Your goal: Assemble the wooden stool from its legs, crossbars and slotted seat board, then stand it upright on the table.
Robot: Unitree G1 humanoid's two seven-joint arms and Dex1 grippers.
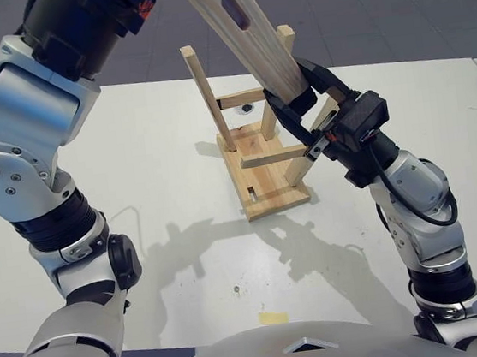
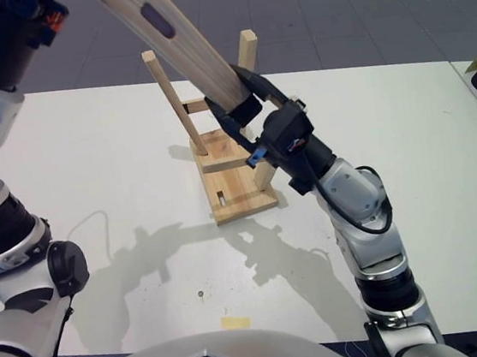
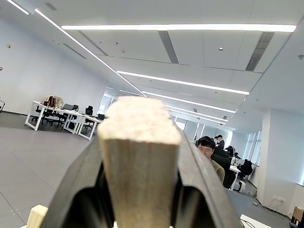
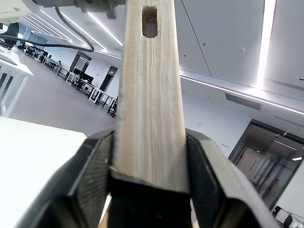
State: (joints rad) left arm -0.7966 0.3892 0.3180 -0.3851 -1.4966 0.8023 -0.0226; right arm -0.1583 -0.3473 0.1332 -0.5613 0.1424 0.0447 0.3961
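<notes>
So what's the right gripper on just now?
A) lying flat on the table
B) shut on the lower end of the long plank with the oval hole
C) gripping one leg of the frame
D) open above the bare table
B: the right gripper is clamped on the lower end of the plank, which slants up over the part-built stool to the left gripper.

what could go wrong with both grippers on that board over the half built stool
1. The slotted board hangs tilted close over the half-built stool; lowering it could knock the tall leg and tip the frame.
2. The left gripper and right gripper clamp opposite ends; uneven arm motion could twist or drop it.
</notes>
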